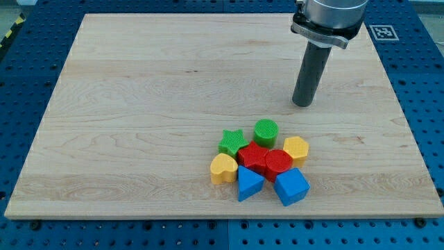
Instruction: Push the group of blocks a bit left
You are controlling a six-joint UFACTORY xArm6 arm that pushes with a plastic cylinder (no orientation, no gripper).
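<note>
A tight group of several blocks lies low on the wooden board [139, 104], right of centre. It holds a green star [231, 141], a green cylinder [265, 131], a yellow hexagon [296, 148], a red block [252, 158], a red cylinder [278, 164], a yellow heart [223, 169], a blue triangle [249, 183] and a blue cube [291, 186]. My tip [302, 104] rests on the board above and to the right of the group, a short gap from the green cylinder and the yellow hexagon, touching no block.
The board sits on a blue perforated table [21, 83]. A black-and-white marker tag [381, 31] lies off the board's top right corner. The arm's grey flange [327, 17] hangs above the rod at the view's top.
</note>
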